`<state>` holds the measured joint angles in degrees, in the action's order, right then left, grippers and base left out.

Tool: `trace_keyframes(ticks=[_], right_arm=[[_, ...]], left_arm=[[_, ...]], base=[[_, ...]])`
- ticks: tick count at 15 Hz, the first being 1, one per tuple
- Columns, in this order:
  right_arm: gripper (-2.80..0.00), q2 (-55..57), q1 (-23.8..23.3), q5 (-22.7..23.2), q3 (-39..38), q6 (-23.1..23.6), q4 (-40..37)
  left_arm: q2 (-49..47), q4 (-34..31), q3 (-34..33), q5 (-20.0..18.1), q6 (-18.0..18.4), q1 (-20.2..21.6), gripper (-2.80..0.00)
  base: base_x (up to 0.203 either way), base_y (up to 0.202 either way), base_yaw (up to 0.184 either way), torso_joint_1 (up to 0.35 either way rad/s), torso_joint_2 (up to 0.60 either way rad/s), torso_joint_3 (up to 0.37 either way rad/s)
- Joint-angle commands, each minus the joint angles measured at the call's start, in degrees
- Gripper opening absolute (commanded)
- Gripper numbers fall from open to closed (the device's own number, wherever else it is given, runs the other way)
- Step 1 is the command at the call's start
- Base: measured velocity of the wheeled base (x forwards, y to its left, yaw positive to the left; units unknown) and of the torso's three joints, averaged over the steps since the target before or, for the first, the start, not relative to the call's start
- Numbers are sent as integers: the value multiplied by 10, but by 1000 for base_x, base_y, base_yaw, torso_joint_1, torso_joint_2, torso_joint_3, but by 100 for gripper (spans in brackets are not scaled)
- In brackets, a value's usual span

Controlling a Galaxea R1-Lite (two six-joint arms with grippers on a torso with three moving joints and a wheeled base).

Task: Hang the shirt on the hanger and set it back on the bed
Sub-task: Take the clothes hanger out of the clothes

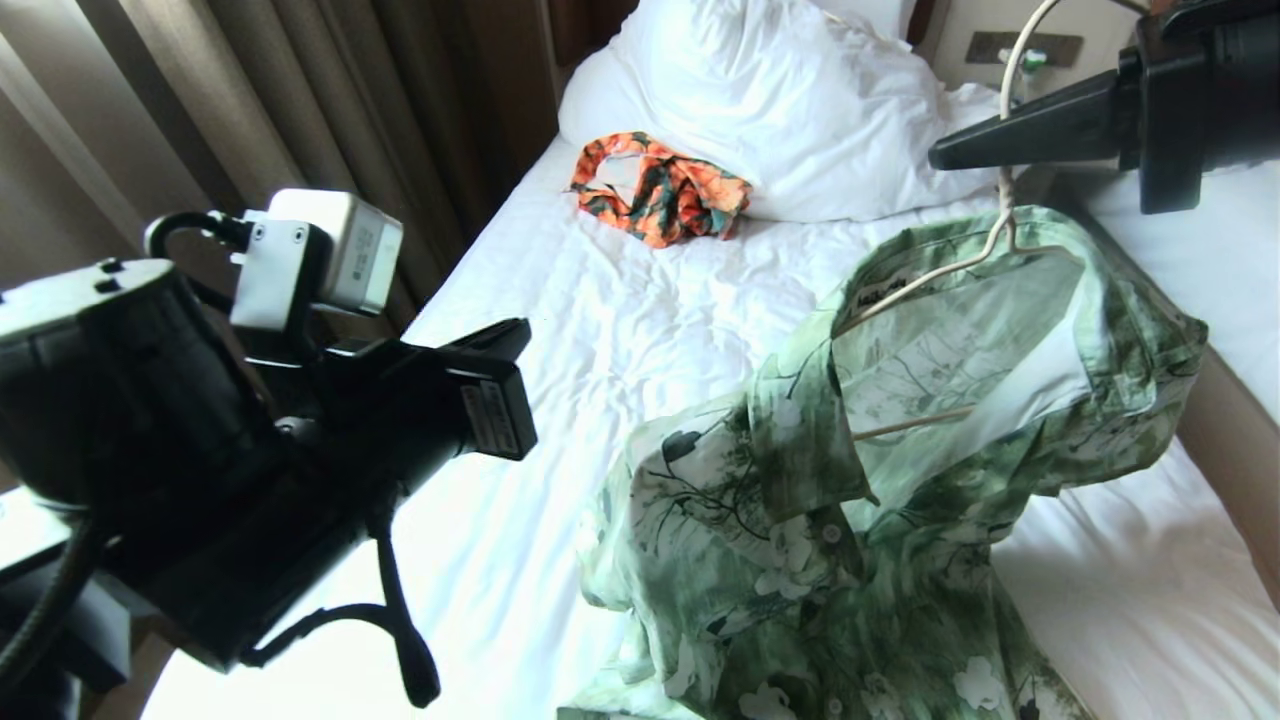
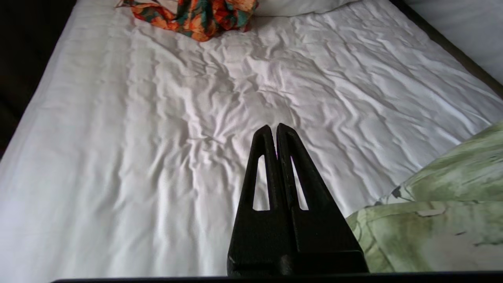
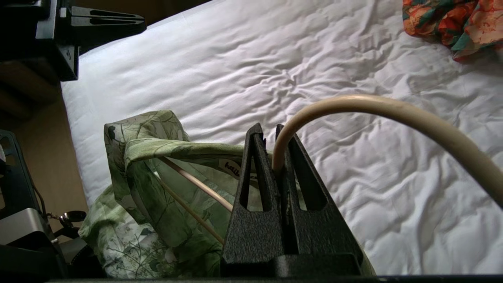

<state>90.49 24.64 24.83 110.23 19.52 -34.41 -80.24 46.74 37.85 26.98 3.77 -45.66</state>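
A: Head view, item one?

B: Shirt [image 1: 900, 480]: light green print, white flowers, dark leaves, white buttons. Draped on the hanger [image 1: 935, 275], lower part trailing onto the bed [image 1: 560, 330]. Right gripper [image 1: 945, 155] at upper right by the hook. Left gripper [image 1: 515, 335] off to the left, well clear of the cloth. Orange garment [image 1: 660, 190] by the pillow [image 1: 780, 100].

A: Left wrist view?

B: Left gripper [image 2: 274, 129]: jaws pressed together, holding nothing, above bare sheet [image 2: 157, 137]. Shirt [image 2: 440, 212] just beside it.

A: Right wrist view?

B: Right gripper [image 3: 269, 131]: jaws clamped on the hanger [image 3: 389, 110] where the cream hook curves off. Shirt [image 3: 157, 184] hangs below, collar label showing.

A: Handling?

B: Judged: cloth light, limp, likely to slide off a thin smooth wire if tilted. Hanger stiff; hold at the hook, keep it level.
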Motion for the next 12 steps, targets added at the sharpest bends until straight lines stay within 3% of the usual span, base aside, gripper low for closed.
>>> trace_keyframes(ticks=[1,5,9,12], right_arm=[[-280,-9,-2,1,0,1,2],[-280,-20,-17,1,-5,-1,16],[-280,-27,-27,1,-5,-2,41],[-280,-29,-29,1,-5,-4,55]], left_arm=[[27,2,-14,2,0,20,-280],[50,3,-53,16,3,43,-280],[85,4,-99,14,7,93,-280],[114,5,-137,14,7,104,-280]], base=[[0,0,0,0,0,0],[0,0,0,39,-169,-116],[0,0,0,133,-468,-333],[0,0,0,166,-520,-362]])
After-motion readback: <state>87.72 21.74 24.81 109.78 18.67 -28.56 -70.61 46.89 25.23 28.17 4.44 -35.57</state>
